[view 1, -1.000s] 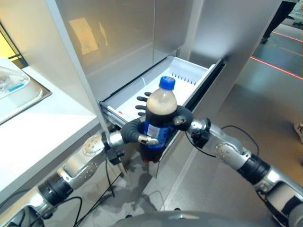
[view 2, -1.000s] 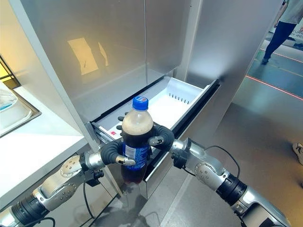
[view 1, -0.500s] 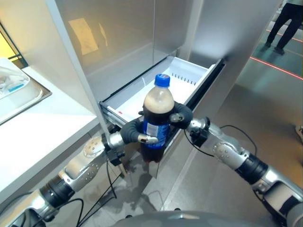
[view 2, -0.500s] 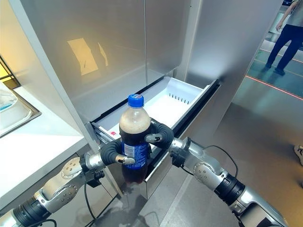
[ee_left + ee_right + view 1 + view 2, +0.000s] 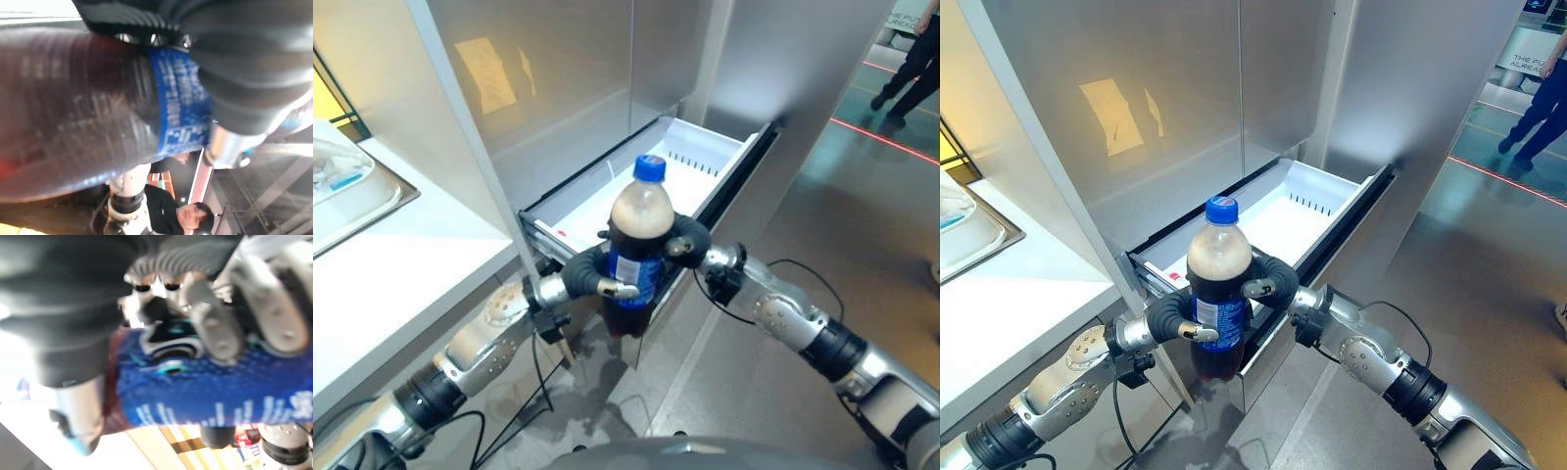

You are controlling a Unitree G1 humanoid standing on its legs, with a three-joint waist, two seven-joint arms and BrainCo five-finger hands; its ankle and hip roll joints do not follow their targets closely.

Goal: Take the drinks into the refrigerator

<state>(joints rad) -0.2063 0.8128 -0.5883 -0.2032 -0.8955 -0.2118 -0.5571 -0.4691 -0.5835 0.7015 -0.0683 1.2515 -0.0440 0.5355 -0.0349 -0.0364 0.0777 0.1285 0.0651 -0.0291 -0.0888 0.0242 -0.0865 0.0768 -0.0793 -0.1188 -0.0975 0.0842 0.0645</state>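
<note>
Both hands, left hand [image 5: 590, 276] and right hand [image 5: 689, 241], grasp the bottle [image 5: 633, 250] upright. It has stayed level and now hangs above the open drawer [image 5: 705, 155]'s front, ready to go in.

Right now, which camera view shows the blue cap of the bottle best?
The right eye view: the blue cap shows unobstructed atop the bottle. The left eye view shows it similarly; both wrist views show the label, not the cap.
</note>
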